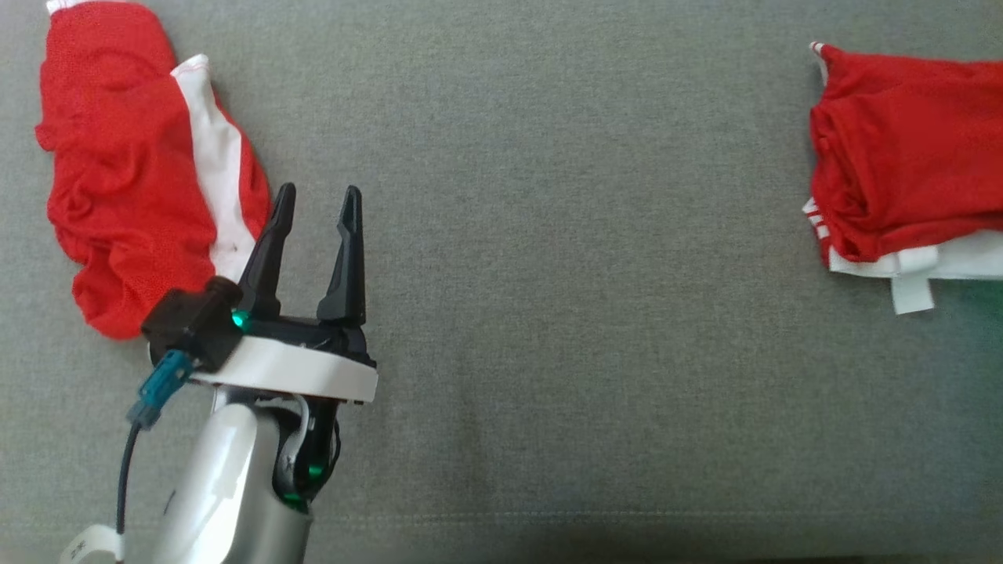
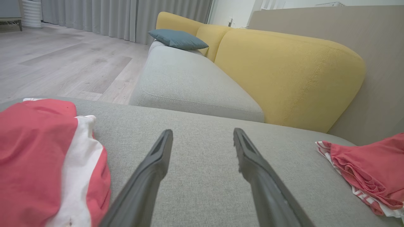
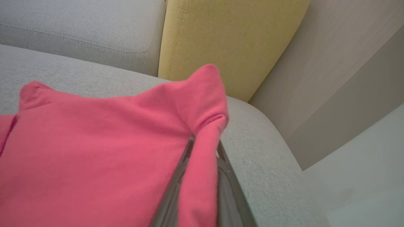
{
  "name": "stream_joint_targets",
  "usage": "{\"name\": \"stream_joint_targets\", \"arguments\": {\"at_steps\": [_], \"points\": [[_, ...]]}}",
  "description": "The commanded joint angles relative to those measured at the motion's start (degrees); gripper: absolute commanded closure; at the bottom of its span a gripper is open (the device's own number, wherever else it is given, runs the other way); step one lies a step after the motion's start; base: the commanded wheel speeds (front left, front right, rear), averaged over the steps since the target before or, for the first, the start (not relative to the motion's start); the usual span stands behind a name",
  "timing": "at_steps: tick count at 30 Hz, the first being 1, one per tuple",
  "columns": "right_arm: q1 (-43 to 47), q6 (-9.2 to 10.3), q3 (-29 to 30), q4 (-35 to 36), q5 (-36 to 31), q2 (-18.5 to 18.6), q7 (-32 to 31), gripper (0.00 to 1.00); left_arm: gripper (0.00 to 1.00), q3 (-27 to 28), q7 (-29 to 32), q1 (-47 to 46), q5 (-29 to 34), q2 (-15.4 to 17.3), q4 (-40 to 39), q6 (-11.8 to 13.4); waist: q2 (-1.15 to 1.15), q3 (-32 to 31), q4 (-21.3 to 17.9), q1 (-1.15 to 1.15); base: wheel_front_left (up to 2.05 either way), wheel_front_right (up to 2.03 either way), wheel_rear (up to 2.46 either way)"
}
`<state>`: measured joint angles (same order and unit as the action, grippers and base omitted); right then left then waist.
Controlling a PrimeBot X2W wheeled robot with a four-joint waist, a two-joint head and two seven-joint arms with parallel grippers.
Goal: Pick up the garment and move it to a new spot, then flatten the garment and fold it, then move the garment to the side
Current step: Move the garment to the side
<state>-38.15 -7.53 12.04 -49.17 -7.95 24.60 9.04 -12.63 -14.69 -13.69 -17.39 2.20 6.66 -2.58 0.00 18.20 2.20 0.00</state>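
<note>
So the garment (image 1: 901, 157) is the red one with white trim, bunched in layers way out at 3 o'clock in the head view, running off that edge, with a white strip poking out underneath at its 6 o'clock side. The right gripper (image 3: 204, 143) has it: in the right wrist view a fold of the red cloth is pinched between the two dark fingers, jaws closed tight on it, and the rest of the fabric spreads toward 9 o'clock. It all sits on the grey sofa seat (image 1: 548, 313), close to the seat's rounded corner.

The left gripper (image 1: 319, 196) comes up from around 7 o'clock in the head view, fingers pointing to 12, spread wide with nothing between them, only bare cushion showing in the gap. Right beside it at 10 o'clock lies another red garment (image 1: 117, 172), crumpled, with a white panel down it; whether the finger touches it I can't tell.

From the left wrist view there's a yellow backrest (image 2: 284, 72) at 1 o'clock, a blue pillow (image 2: 176, 38) at 12 and pale wood floor (image 2: 63, 63) at 10.
</note>
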Motion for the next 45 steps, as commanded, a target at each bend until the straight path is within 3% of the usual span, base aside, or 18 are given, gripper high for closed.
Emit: {"name": "stream_joint_targets", "arguments": {"at_steps": [1,15,16,17,18,26,35,45], "points": [[-1.5,0.04,-0.2,1.8,-0.7,1.8,-0.1,1.00,0.00,1.7,-0.3,-2.1,-0.4,0.7,-2.3,0.0,0.00,0.4,0.2,0.00,0.00,0.00,0.00],[-2.5,0.04,0.3,3.4,0.1,1.2,0.1,1.00,0.00,1.6,-0.3,-2.8,-0.8,0.7,-2.1,0.0,0.00,1.8,0.2,0.00,0.00,0.00,0.00],[-2.5,0.04,0.1,3.5,0.5,0.9,0.1,0.64,0.00,1.6,-0.3,-2.8,-0.8,0.7,-2.0,0.0,0.00,1.7,0.2,0.00,0.00,0.00,0.00],[-2.5,0.04,-0.1,3.6,1.0,0.6,0.3,0.13,0.00,1.5,-0.3,-2.8,-0.8,0.7,-2.0,0.0,0.00,1.6,0.1,0.00,0.00,0.00,0.00],[-2.5,0.04,-0.2,3.8,1.3,0.5,0.4,0.00,0.00,1.5,-0.3,-2.9,-0.8,0.7,-1.9,0.0,0.00,1.6,0.1,0.00,0.00,0.00,0.00],[-2.3,0.04,-2.1,6.5,3.8,-2.5,2.1,0.00,0.00,2.1,-0.3,-2.5,-1.0,0.7,-1.4,-0.1,0.00,-0.5,-0.5,0.00,0.00,0.00,0.00],[1.6,0.04,-7.2,12.0,7.6,-10.4,4.3,0.00,0.00,3.1,-0.3,-0.9,-1.4,0.7,-1.6,0.1,0.00,-5.2,-1.4,0.00,0.00,0.00,0.00],[12.4,0.04,-11.1,21.3,11.2,-19.7,5.6,0.00,0.00,4.5,-0.3,2.7,-2.3,0.7,-2.1,0.4,0.00,-10.9,-1.7,0.00,0.00,0.00,0.00]]}}
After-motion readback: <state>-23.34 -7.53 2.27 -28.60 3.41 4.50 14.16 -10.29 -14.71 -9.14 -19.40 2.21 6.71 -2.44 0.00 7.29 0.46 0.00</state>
